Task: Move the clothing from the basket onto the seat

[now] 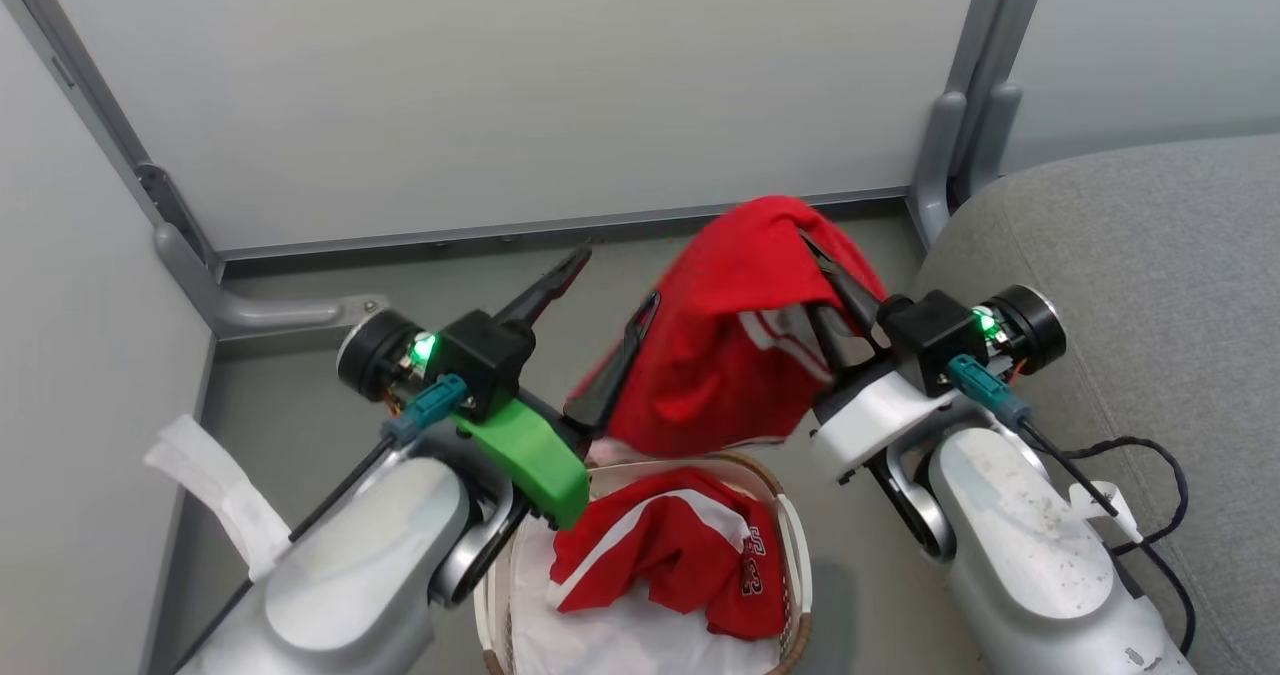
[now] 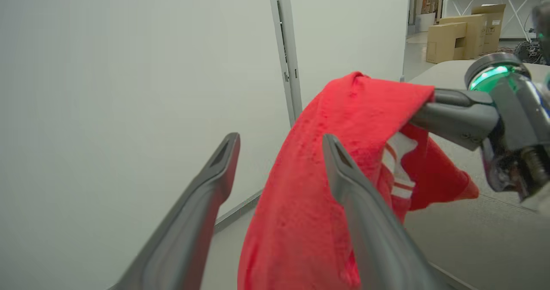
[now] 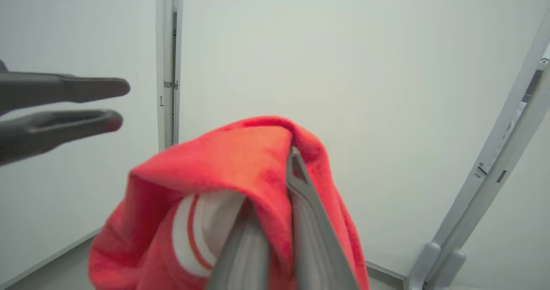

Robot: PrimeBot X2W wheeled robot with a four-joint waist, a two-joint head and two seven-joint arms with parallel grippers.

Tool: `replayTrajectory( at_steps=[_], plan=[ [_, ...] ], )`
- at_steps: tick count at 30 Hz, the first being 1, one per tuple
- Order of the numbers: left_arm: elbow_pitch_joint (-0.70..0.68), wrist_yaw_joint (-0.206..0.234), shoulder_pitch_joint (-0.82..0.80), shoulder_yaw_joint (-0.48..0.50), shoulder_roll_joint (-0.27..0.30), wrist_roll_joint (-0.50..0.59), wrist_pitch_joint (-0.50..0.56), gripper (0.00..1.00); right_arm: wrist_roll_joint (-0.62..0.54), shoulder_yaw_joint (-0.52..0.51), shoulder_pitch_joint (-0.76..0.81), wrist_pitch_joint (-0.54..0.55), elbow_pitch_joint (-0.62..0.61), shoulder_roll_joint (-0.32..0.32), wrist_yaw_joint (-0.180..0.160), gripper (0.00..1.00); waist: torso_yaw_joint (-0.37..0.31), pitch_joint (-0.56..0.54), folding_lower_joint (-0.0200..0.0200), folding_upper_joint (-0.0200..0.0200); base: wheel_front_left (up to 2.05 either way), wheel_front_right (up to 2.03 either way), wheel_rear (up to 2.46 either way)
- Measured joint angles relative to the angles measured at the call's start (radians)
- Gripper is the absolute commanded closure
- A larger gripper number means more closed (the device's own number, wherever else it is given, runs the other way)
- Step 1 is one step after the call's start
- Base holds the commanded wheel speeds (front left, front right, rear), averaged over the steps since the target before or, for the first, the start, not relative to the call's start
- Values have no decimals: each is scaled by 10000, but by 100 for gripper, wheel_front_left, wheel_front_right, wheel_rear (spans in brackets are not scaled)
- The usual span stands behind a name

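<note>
One red piece of clothing (image 1: 730,355) with white stripes hangs in the air above the basket (image 1: 795,525), draped over my right gripper (image 1: 815,255), which is shut on its top fold. The right wrist view shows that gripper (image 3: 279,169) pinching the red fabric (image 3: 215,161). My left gripper (image 1: 620,275) stands open just left of the hanging cloth, one finger touching it, holding nothing. In the left wrist view its jaws (image 2: 280,138) are spread wide beside the cloth (image 2: 300,204). A second red garment (image 1: 680,545) with lettering lies in the basket. The grey seat (image 1: 1150,255) is at the right.
A white sheet (image 1: 600,645) lines the basket under the second garment. Grey partition walls with metal posts (image 1: 960,135) and floor brackets (image 1: 280,310) close off the back and left. A black cable (image 1: 1150,475) lies on the seat's edge. Cardboard boxes (image 2: 464,36) stand far off.
</note>
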Motion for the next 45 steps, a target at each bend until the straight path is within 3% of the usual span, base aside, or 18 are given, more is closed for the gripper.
replayTrajectory(
  at_steps=[7,21,30,45],
  plan=[
    [-58,322,1242,286,-48,-330,-282,0,-265,-754,215,0,-19,-2,2,100,-5,49,0,0,0,0,0],
    [-128,445,2895,706,-221,-128,-412,0,-704,-1781,599,0,-190,2,2,100,-471,207,0,0,0,0,0],
    [-591,334,3041,1266,-481,566,-430,0,-1147,-2372,657,0,-495,-6,2,100,-1476,495,0,0,0,0,0],
    [-370,-107,2828,1542,-878,1615,-428,0,-1277,-3060,1046,0,-890,-8,4,100,-3737,1378,0,0,0,0,0]
  ],
)
